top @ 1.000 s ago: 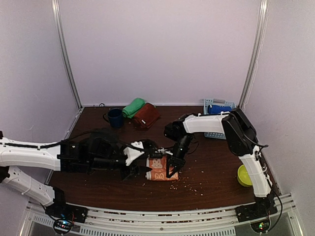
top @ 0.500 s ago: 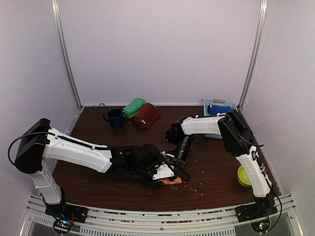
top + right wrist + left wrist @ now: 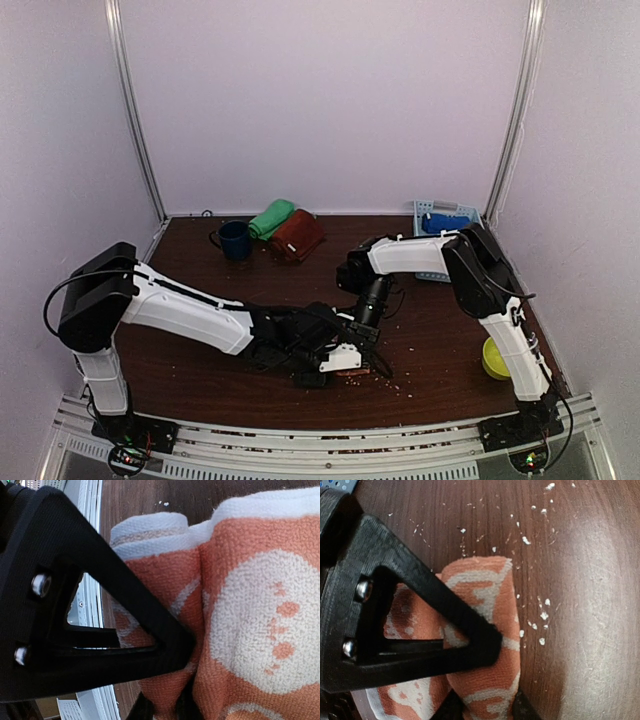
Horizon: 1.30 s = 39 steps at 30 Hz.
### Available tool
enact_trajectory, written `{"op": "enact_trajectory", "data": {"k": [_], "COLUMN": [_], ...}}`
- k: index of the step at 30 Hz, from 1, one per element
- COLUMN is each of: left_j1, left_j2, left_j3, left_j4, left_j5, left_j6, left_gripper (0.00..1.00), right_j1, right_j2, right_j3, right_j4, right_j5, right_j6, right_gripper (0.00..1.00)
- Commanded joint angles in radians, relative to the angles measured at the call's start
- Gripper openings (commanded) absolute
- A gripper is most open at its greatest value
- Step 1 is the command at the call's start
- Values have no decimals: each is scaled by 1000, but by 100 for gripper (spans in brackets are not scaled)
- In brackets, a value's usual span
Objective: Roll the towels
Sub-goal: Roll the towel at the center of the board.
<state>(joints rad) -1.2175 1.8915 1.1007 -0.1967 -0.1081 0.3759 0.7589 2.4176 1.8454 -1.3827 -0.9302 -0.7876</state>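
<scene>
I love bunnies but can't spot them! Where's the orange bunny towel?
In the top view, the orange bunny towel lies near the front middle of the table, mostly hidden under the left tool and right tool, well nearer than the maroon towel.

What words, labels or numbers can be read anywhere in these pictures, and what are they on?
None: no text can be read in any view.
Orange towel: a white picture print only, no letters.
Mug: plain dark blue, with no label on the side that shows.
Basket: no visible writing; too small to rule out fine print.
</scene>
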Motion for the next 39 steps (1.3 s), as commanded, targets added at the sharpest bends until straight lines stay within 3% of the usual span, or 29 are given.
{"op": "enact_trajectory", "data": {"k": [1, 7, 9, 15, 21, 32, 34, 36, 39], "left_j1": [-5, -4, -5, -5, -5, -2, 2, 22, 80], "left_j2": [22, 29, 25, -3, -26, -28, -23, -7, 17], "left_j3": [27, 25, 23, 19, 37, 85, 84, 92, 108], "left_j4": [8, -23, -31, -59, -111, -182, -189, -202, -201], "left_j5": [28, 31, 37, 49, 86, 119, 140, 200, 356], "left_j6": [-13, -34, -45, -87, -129, -201, -217, -241, -276], "left_gripper": [26, 16, 14, 12, 11, 11, 10, 10, 10], "right_j1": [3, 0, -5, -62, -60, -6, -25, -58, -121], "right_j2": [28, -134, -183, -243, -248, -105, -143, -221, -356], "right_j3": [1, -21, -24, -31, -129, 13, 38, 52, 73], "right_j4": [27, 25, 25, 58, 306, 295, 272, 274, 293], "right_j5": [86, 49, 52, 98, 302, 361, 355, 341, 297], "right_j6": [-7, -35, -25, 74, 269, 305, 298, 307, 330], "right_gripper": [12, 39, 42, 39, 29, 23, 24, 31, 37]}}
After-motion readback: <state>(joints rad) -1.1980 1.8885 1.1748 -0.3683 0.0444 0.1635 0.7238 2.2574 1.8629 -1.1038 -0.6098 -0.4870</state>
